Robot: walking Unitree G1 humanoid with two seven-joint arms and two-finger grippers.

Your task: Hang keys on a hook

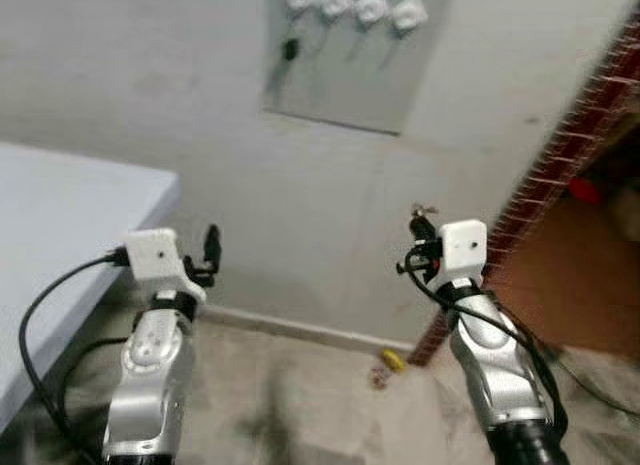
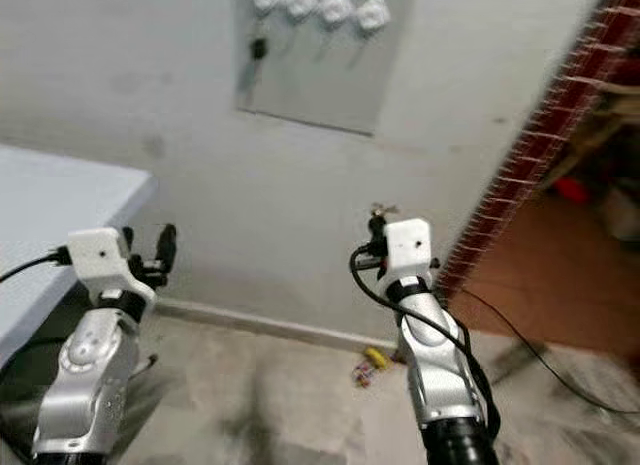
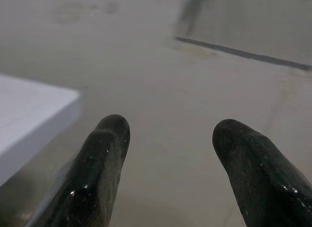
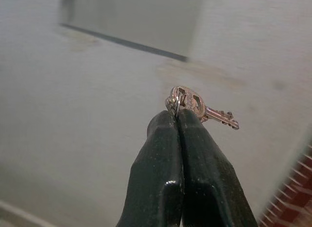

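**Ana:** Two silver arms sit lowest in the left eye view. What is the right gripper (image 1: 424, 223) doing?

**Ben:** It is raised toward the pale plaster wall, with something small and metallic poking up above its black fingers. High on that wall hangs a grey rectangular board (image 1: 350, 75) carrying a row of four white square hooks (image 1: 352, 5). One dark key (image 1: 290, 50) already dangles under the leftmost hook. The left gripper (image 1: 211, 247) is up beside the corner of a light blue table (image 1: 70, 215), carrying nothing.

**Ana:** Does the right eye view add anything?

**Ben:** Mostly the same scene. A small yellow object (image 2: 374, 358) lies on the floor by the skirting, and a red brick wall edge (image 2: 520, 185) stands to the right.

**Ana:** And the left wrist view?

**Ben:** Its two black fingers (image 3: 97, 173) stand spread apart with bare wall between them.

**Ana:** Right wrist view?

**Ben:** There the fingers are pinched tight on the ring of a small brass-coloured key (image 4: 200, 107), whose blade sticks out sideways. The board's lower edge is well above.

**Ana:** So which step is this?

**Ben:** I judge it the carry, with the hanging not yet done. The next move calls for lifting the key up to a free hook and lining the ring over it before letting go.
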